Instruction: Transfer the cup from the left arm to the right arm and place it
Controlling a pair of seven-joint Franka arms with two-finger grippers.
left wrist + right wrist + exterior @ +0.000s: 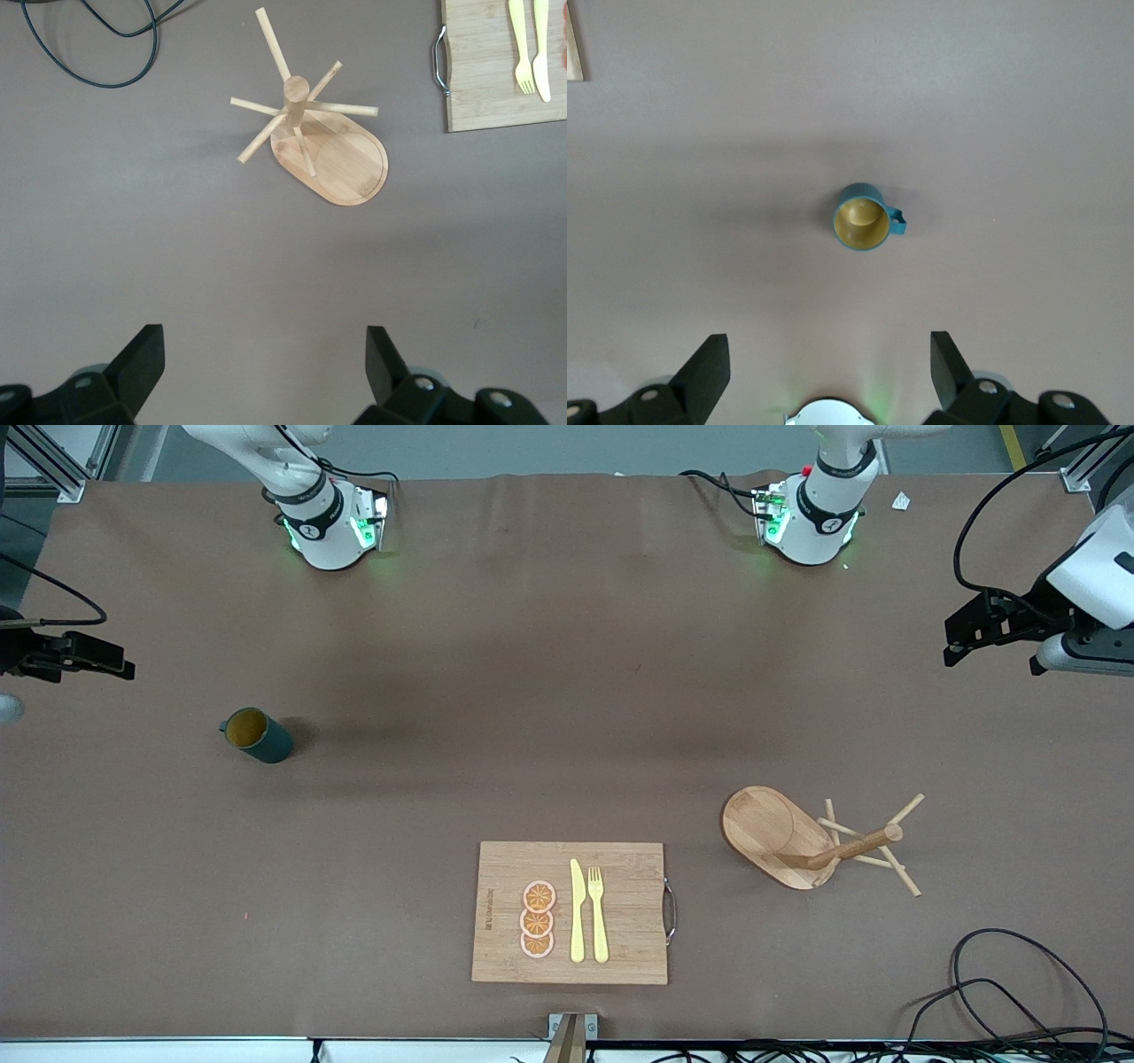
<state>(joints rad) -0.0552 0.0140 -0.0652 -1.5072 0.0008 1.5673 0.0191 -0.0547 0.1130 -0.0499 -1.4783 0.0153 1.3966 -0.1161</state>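
Observation:
The cup [257, 735], a small dark teal mug with a mustard inside, stands upright on the brown table toward the right arm's end. It also shows in the right wrist view as the cup [864, 217], apart from the jaws. My right gripper [120, 664] hangs open and empty at that end of the table, beside the cup; in its own view the right gripper [830, 354] holds nothing. Over the left arm's end, my left gripper [952, 638] hangs open, and the left gripper [266, 359] has only bare table between its fingers.
A bamboo cutting board [496, 957] lies near the front edge with a yellow knife [577, 912], fork [599, 912] and orange slices [538, 919]. A wooden mug tree [819, 841] on an oval base stands toward the left arm's end. Cables [1001, 992] lie at that front corner.

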